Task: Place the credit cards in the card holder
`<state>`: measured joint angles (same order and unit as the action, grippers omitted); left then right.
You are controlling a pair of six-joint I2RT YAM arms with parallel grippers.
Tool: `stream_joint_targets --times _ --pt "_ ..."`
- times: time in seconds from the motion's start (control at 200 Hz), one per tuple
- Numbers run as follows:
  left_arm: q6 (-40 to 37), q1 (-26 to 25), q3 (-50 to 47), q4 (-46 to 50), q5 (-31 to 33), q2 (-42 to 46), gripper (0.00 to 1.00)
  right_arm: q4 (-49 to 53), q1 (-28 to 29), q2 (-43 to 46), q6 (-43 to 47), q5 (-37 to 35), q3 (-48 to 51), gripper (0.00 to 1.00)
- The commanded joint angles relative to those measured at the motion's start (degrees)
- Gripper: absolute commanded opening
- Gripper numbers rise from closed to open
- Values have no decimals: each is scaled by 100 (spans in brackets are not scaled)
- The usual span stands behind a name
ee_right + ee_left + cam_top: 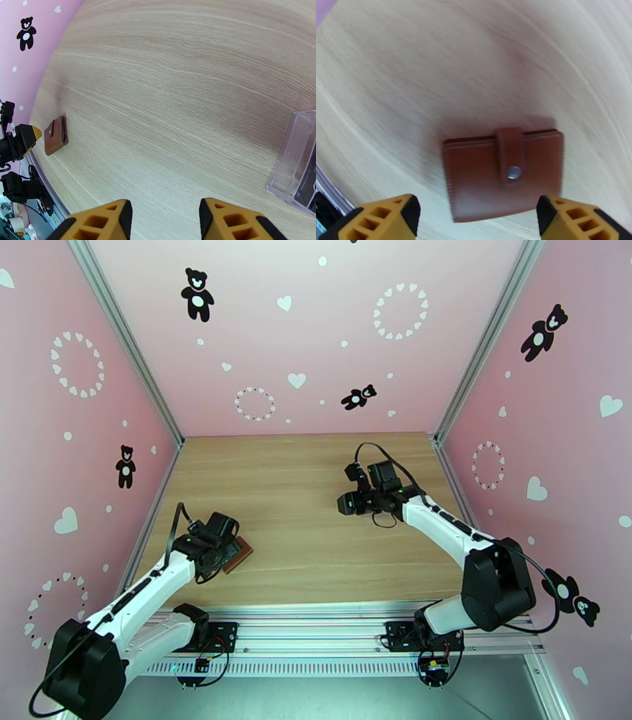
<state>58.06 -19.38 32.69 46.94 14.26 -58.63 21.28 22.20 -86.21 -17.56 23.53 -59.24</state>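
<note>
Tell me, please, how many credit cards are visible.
1: a credit card seen through the clear plastic box, at the right wrist view's right edge; others may be hidden.

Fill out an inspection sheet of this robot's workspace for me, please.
Surface: wooden table, bare grain.
Job's things: card holder snapped shut, lying flat at the table's near left; dark credit card seen through a clear box.
Clutter: nothing seen.
Grippers: left gripper open over the card holder; right gripper open, empty, above the table.
Cables: black cables loop at both wrists.
Surroundings: pink walls with bears and hearts.
</note>
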Motion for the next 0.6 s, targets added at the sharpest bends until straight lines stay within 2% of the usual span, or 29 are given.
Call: stream_joint_targets --times 0.0,0.36,0.505,0.591 --pt "-143 144 -215 -360 -404 -158 84 -1 89 -187 7 -62 -204 51" --pt "-848 145 -422 -2341 -1428 -741 82 17 172 -267 25 -138 -240 51" --pt "-1208 61 -111 -2985 -1617 -1302 80 17 171 -284 8 -145 -237 51" --pt "-1446 -159 206 -3348 -1725 -1754 79 17 192 -316 4 -131 -236 51"
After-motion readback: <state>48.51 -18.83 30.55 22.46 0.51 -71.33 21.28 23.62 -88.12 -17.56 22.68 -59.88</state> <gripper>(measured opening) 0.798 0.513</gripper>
